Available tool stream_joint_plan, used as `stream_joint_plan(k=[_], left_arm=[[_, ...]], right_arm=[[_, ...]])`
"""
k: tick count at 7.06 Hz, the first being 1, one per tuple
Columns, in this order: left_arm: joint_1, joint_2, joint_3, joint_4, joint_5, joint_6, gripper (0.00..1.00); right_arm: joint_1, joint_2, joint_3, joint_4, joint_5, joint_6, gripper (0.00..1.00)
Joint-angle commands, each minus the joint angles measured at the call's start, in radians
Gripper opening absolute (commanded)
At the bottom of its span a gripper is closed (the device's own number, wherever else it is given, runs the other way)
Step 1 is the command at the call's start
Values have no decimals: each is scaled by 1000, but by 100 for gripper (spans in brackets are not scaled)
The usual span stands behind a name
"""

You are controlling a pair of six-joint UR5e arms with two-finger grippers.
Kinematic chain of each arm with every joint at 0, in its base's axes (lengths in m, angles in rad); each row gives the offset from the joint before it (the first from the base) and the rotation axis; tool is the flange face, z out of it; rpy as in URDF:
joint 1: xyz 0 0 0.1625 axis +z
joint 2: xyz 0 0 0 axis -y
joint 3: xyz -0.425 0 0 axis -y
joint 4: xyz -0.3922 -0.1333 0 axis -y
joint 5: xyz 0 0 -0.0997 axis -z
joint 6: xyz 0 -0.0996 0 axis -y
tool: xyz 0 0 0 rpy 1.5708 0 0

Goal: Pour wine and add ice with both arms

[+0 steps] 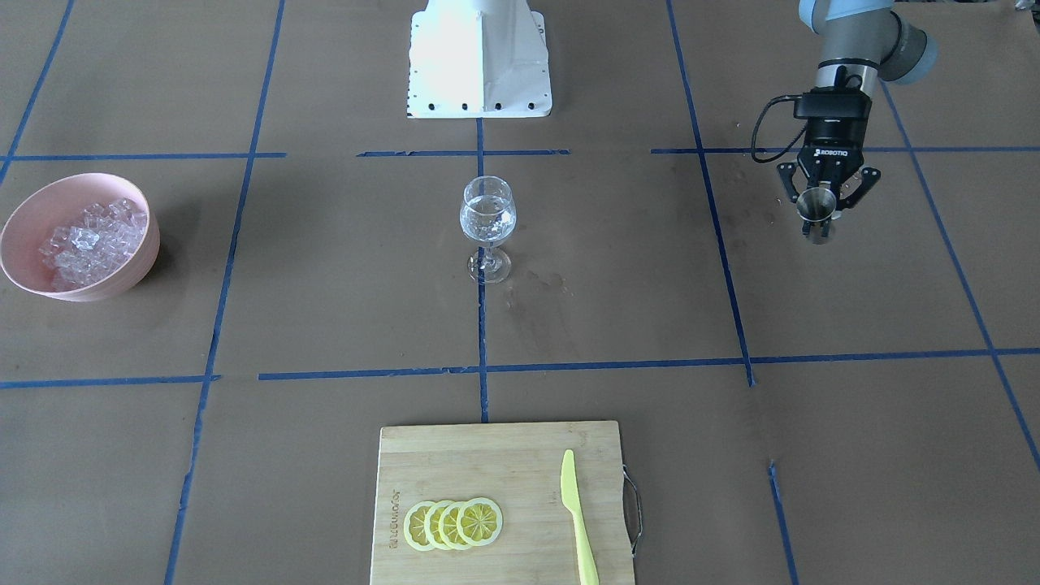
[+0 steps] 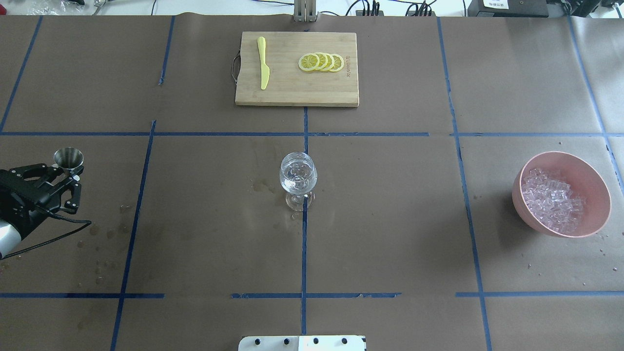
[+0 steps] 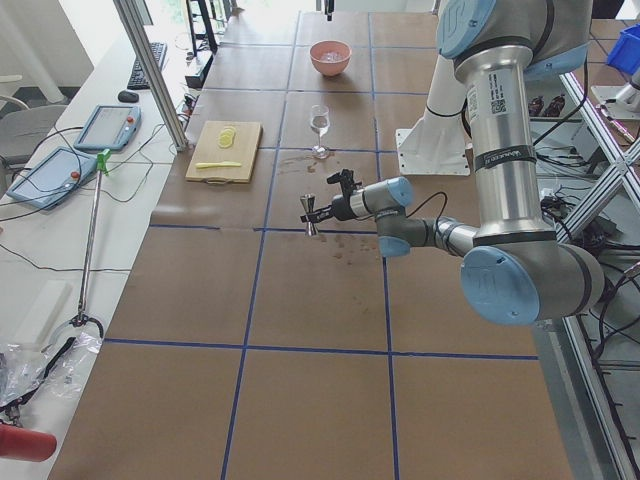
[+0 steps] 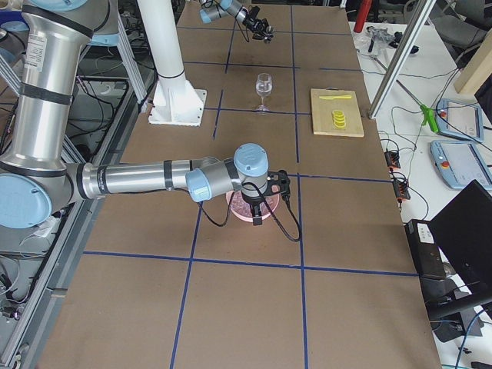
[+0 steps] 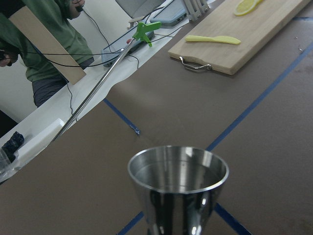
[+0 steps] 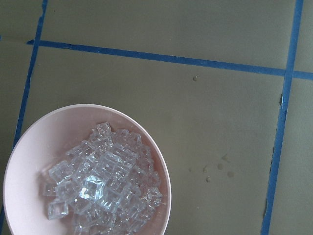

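A wine glass (image 1: 487,223) stands at the table's middle with a little clear wine (image 2: 298,181) in its bowl. My left gripper (image 1: 819,223) is shut on a steel jigger (image 2: 68,157), held upright far to the glass's side; the jigger's open cup shows at the lower middle of the left wrist view (image 5: 178,181). A pink bowl (image 2: 587,175) holds many clear ice cubes (image 1: 89,240) at the other end. My right gripper (image 4: 257,206) hangs over that bowl and shows only in the exterior right view, and it is open. The right wrist view looks down on the ice (image 6: 102,181).
A bamboo cutting board (image 1: 496,463) lies on the operators' side of the glass, with lemon slices (image 1: 453,522) and a yellow-green knife (image 1: 578,520) on it. The white pedestal base (image 1: 479,61) stands behind the glass. Blue tape lines grid the brown table.
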State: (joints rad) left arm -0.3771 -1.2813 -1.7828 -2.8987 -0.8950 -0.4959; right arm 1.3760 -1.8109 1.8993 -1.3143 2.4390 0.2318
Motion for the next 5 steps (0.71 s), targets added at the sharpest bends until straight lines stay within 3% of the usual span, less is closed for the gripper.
stream_joint_plan(k=[1, 5], left_arm=[[9, 7, 69, -65, 41, -150, 0], [79, 4, 89, -65, 31, -278, 0]], right_arm=[[0, -7, 3, 1, 2, -2, 100], [-6, -7, 0, 0, 0, -5, 100]])
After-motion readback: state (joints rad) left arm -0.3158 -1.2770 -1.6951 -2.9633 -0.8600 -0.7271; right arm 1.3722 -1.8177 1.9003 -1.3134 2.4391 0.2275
